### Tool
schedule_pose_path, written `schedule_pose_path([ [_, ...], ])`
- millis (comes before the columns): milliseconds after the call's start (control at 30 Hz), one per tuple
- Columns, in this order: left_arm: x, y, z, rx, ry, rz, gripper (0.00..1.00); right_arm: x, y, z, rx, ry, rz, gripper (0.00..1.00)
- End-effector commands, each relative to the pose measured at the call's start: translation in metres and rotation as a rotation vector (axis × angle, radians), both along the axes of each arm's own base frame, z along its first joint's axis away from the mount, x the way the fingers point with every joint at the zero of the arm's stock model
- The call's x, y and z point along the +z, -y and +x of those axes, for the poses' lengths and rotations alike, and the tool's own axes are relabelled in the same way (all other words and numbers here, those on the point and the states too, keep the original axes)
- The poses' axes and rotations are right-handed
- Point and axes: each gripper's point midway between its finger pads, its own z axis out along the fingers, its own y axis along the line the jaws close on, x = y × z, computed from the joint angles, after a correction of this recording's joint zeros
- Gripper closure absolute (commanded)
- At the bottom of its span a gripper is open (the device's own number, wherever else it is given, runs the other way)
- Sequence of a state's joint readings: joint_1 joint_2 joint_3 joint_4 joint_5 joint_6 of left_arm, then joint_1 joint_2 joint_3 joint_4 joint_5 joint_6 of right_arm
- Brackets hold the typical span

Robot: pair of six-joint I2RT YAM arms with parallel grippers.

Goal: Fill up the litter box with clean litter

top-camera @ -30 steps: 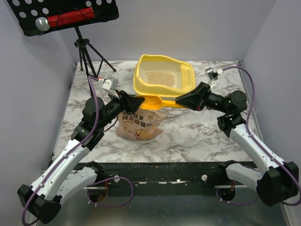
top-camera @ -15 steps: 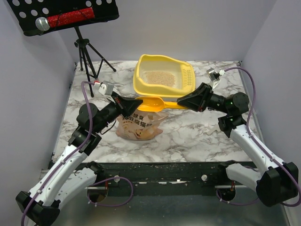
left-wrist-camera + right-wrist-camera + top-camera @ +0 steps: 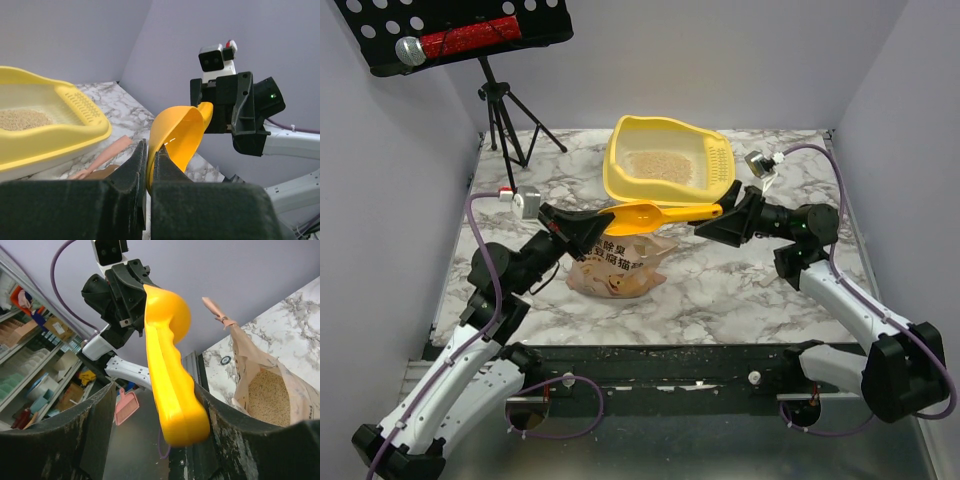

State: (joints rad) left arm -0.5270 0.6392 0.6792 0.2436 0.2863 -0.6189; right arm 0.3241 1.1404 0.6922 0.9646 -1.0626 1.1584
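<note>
The scoop has changed hands. The left pincer, half open a second ago, now clamps the rim of the bowl. The right pincer has spread wide around the handle, though whether it still touches I cannot tell. The litter box sits at the back of the worktop holding a thin patch of litter. The open bag lies below the scoop. Scooping likely falls to the right arm.

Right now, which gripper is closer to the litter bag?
Left. The left gripper, clamped on the scoop, hangs just above the bag; the right gripper is off to the bag's right, by the scoop's handle.
</note>
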Motion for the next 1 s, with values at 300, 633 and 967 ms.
schedule_pose_path([
  [300,0.023,-0.013,-0.001,0.05,0.05,-0.077,1.0,0.013,-0.003,-0.003,0.047,0.093,0.035,0.32],
  [633,0.027,-0.013,-0.007,0.029,0.042,-0.1,1.0,0.018,-0.009,0.014,0.042,0.115,0.025,0.32],
  [967,0.02,-0.009,-0.001,0.031,0.024,-0.09,1.0,0.028,-0.01,0.017,0.041,0.146,0.026,0.39],
])
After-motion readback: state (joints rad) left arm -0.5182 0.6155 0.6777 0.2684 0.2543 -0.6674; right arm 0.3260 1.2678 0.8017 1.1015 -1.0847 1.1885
